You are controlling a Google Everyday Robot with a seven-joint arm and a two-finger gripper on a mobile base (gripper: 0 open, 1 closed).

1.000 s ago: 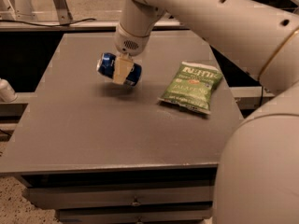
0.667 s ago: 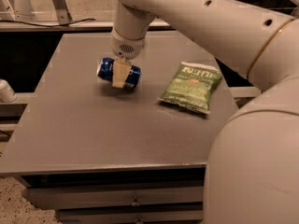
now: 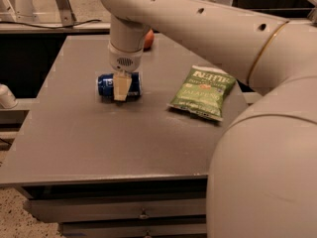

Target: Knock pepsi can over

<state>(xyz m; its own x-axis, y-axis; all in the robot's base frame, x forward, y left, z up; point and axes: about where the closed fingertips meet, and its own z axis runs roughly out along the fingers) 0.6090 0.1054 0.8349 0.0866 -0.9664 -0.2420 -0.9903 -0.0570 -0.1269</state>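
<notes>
Hanging down from 12 o'clock, my gripper sat on the can. The can lay on its side on the table, toward 10 o'clock from the table's middle, with its length running 9 to 3. One finger crossed the near face of the can and the other was hidden behind it. I judged the gripper opening around the can's middle, not closed on it. The bag lay at 3 o'clock of the can, well apart. An orange thing showed behind my arm at 12 o'clock.

With the can flat on the table, I took the tipping itself as done and the release as the step in hand. The next move called for gently opening the gripper further and rising straight up. A sideways drag could have rolled the can toward the 9 o'clock edge, since it looked free to roll.
</notes>
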